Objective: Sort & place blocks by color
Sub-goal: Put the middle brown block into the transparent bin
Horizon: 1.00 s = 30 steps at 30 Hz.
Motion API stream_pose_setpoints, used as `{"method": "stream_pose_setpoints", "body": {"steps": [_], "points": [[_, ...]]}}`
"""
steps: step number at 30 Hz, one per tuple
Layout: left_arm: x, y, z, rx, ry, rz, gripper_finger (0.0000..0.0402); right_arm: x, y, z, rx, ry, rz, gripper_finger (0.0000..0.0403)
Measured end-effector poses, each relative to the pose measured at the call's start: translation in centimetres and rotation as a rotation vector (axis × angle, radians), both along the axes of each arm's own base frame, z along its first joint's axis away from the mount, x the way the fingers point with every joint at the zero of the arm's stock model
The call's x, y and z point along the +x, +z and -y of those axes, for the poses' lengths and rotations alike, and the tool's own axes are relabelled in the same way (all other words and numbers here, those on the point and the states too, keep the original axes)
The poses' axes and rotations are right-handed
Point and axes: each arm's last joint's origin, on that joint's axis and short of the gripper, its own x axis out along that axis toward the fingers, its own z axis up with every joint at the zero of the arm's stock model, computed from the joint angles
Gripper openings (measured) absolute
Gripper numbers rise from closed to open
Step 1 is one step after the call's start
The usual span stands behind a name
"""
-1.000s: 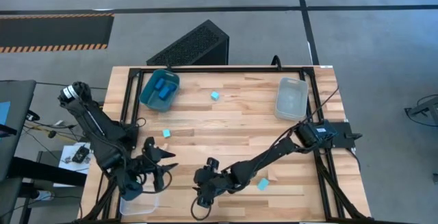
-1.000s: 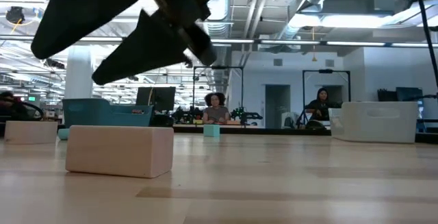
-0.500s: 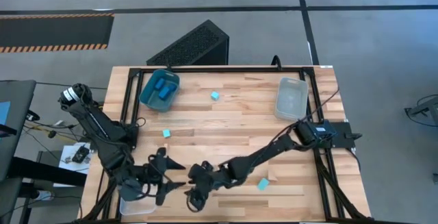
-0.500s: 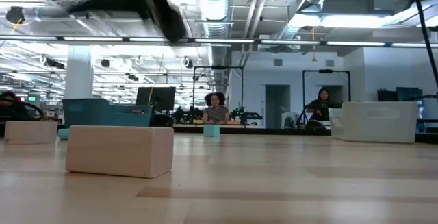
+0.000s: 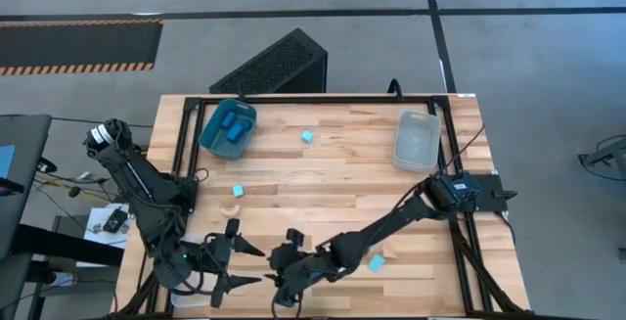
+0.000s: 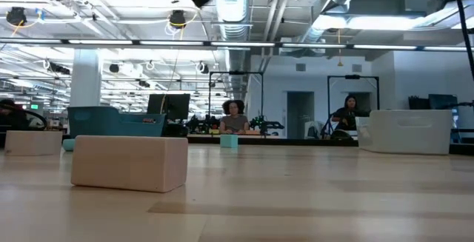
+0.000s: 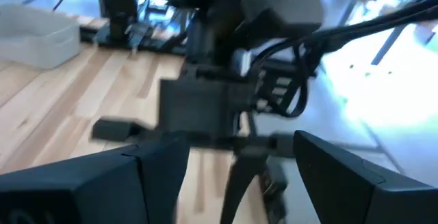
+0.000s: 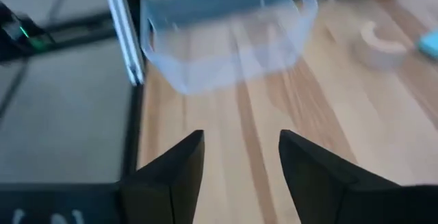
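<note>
1. Both grippers hover at the near edge of the table: the left gripper (image 5: 240, 266) spread wide with nothing between its fingers, the right gripper (image 5: 284, 283) just beside it, its dark fingers (image 8: 171, 166) parted and empty over bare planks.
2. Beyond the right gripper stands a clear plastic bin (image 8: 226, 32) at the table's corner, with a tan arch block (image 8: 380, 42) lying past it.
3. Well apart from both grippers, dark blue blocks (image 5: 233, 127) sit inside a teal bin (image 5: 210, 132) at the far left.
4. Loose cyan cubes are scattered on the wood: one (image 5: 307, 137) near the far edge, one (image 5: 238, 191) at mid-left, one (image 5: 376, 262) beside the right arm.
5. A second clear bin (image 5: 416, 140) stands at the far right.
6. At table height, a plain tan wooden bar (image 6: 129, 163) with squared edges rests on the smooth butcher-block table (image 6: 311, 197).
</note>
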Motion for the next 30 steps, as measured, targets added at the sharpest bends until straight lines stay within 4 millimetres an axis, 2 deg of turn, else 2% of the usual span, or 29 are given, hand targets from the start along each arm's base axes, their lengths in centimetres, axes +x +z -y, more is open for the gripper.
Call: {"method": "stream_pose_setpoints", "body": {"steps": [7,11,18,22,25,30], "points": [[-0.3,-1.3,-0.2,0.078,0.012,-0.09,0.0249,-1.4,-1.4,0.1,-0.031,-0.04,-0.175,0.0239],[0.5,-3.6,-0.4,0.177,0.032,-0.12,0.0249,-3.7,-1.6,-0.5,-0.009,-0.129,-0.324,0.0244],[4.6,-8.2,-0.4,0.241,-0.072,-0.221,0.0249,-7.9,1.5,-1.7,-0.093,-0.228,-0.366,0.0244],[7.4,-10.4,-0.9,0.213,-0.159,-0.253,0.0249,-10.0,3.1,-1.7,-0.126,-0.283,-0.382,0.0244],[9.1,-11.8,-1.7,0.177,-0.212,-0.275,0.0249,-10.9,3.7,-1.8,-0.136,-0.315,-0.376,0.0244],[10.9,-13.5,-3.5,0.152,-0.241,-0.347,0.0249,-11.8,4.3,-2.2,-0.124,-0.372,-0.331,0.0244]]}}
